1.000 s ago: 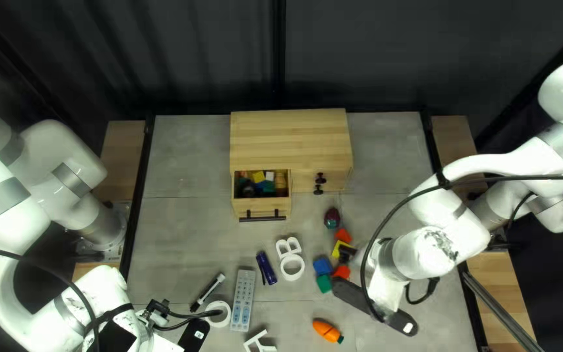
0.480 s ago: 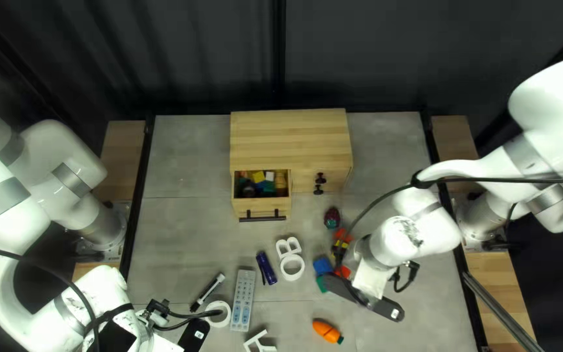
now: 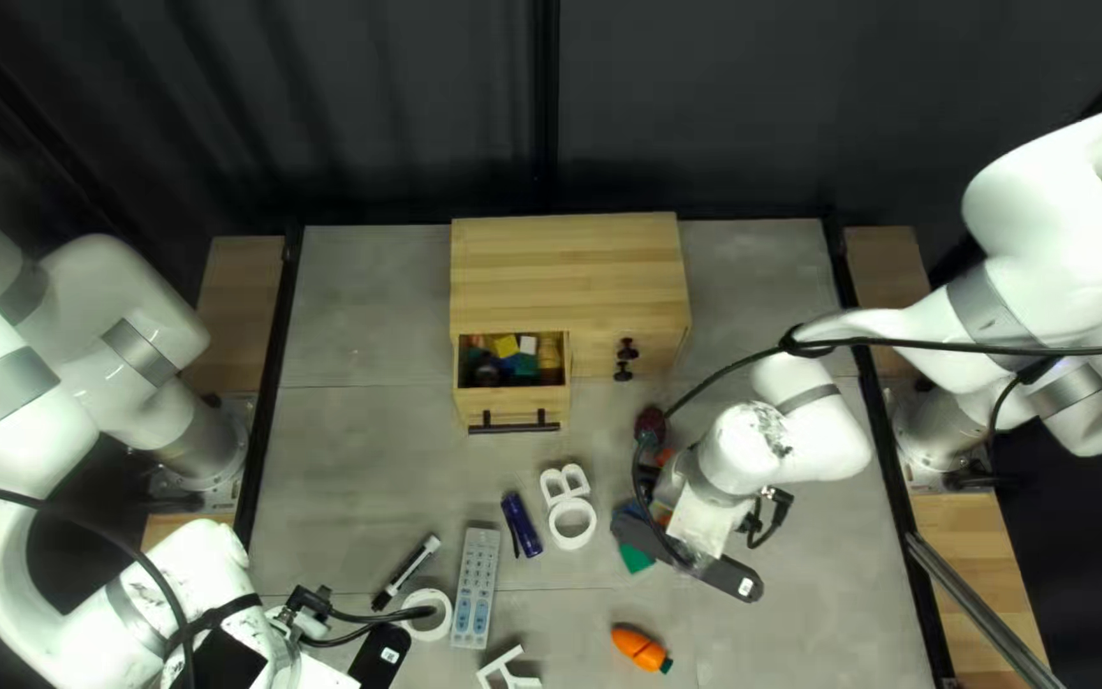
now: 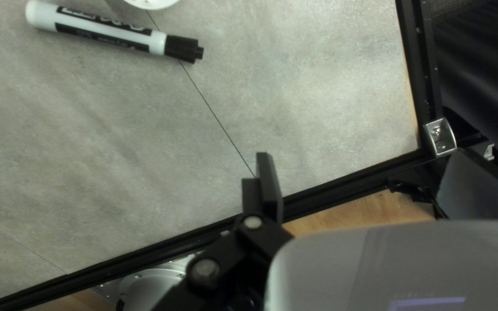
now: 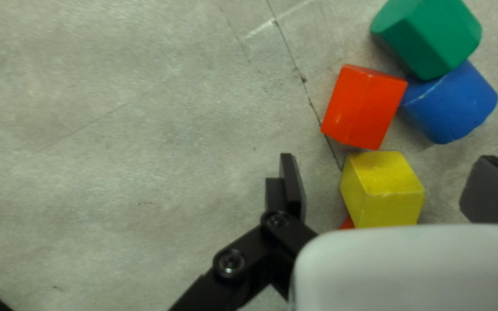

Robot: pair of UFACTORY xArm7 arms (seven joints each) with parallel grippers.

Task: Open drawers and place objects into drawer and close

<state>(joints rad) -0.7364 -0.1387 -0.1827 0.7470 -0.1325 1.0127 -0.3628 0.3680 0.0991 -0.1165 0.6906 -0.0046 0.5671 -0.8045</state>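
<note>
My right gripper (image 3: 656,482) is low over the coloured blocks in the top left view, its fingers mostly hidden beneath the arm. In the right wrist view that gripper (image 5: 392,187) stands open around a yellow block (image 5: 383,187), touching neither side. Ahead lie a red block (image 5: 364,107), blue block (image 5: 449,103) and green block (image 5: 427,35). The wooden cabinet (image 3: 570,268) has its left drawer (image 3: 513,406) pulled out, holding small coloured objects. My left gripper (image 3: 382,653), near the near-left table edge, is open and empty in its wrist view (image 4: 370,187).
A marker (image 3: 407,570), remote (image 3: 476,587), white ring (image 3: 426,615), purple object (image 3: 522,523), white letter B (image 3: 564,482) and orange carrot (image 3: 640,647) lie toward the near side. A dark red object (image 3: 649,422) sits between blocks and cabinet, a cable crossing it.
My right arm has moved left and toward the table's far edge, covering more of the block group. The left arm and open drawer look the same.
</note>
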